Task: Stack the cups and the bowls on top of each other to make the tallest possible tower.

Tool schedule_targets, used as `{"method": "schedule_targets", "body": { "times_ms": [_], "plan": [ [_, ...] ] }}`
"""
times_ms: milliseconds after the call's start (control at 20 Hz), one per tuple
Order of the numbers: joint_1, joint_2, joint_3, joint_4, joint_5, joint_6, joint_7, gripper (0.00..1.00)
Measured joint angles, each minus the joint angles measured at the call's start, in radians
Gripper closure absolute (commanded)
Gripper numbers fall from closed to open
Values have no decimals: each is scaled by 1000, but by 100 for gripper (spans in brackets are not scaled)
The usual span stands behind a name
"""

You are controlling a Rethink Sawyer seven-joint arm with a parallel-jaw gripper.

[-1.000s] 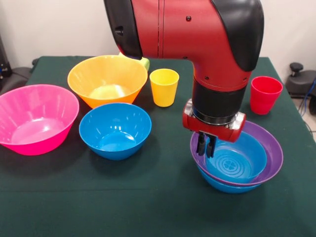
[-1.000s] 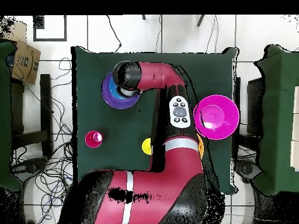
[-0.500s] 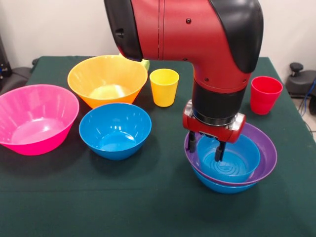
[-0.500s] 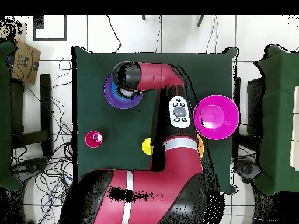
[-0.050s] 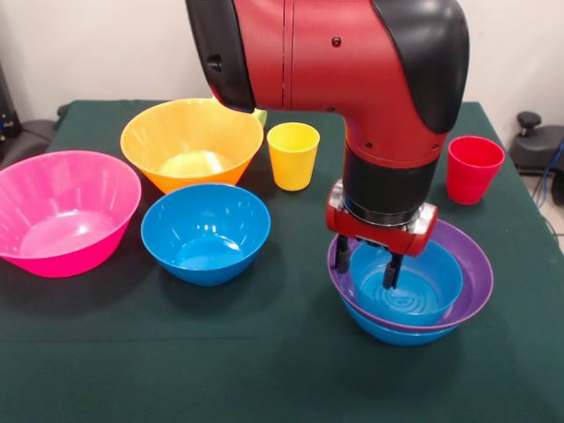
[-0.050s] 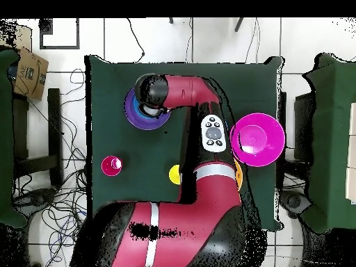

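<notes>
I see my gripper spread open, holding nothing, its fingers dipping into the nested blue-purple-blue bowls. The yellow cup stands behind them. No writing is readable anywhere.

Items you have in view besides the work pieces:
- Green table cloth, covering the whole table.
- Cardboard box, on the floor off one corner of the table.
- Loose cables, trailing over the white tiled floor.
- Dark feet of the robot's stand, beside the table.
</notes>
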Motion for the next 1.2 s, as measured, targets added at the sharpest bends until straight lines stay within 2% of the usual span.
{"method": "schedule_targets", "body": {
  "times_ms": [300,1200],
  "plan": [
    [0,-11,0,4,0,7,0,0],
    [-2,-149,0,11,4,128,0,0]
  ]
}}
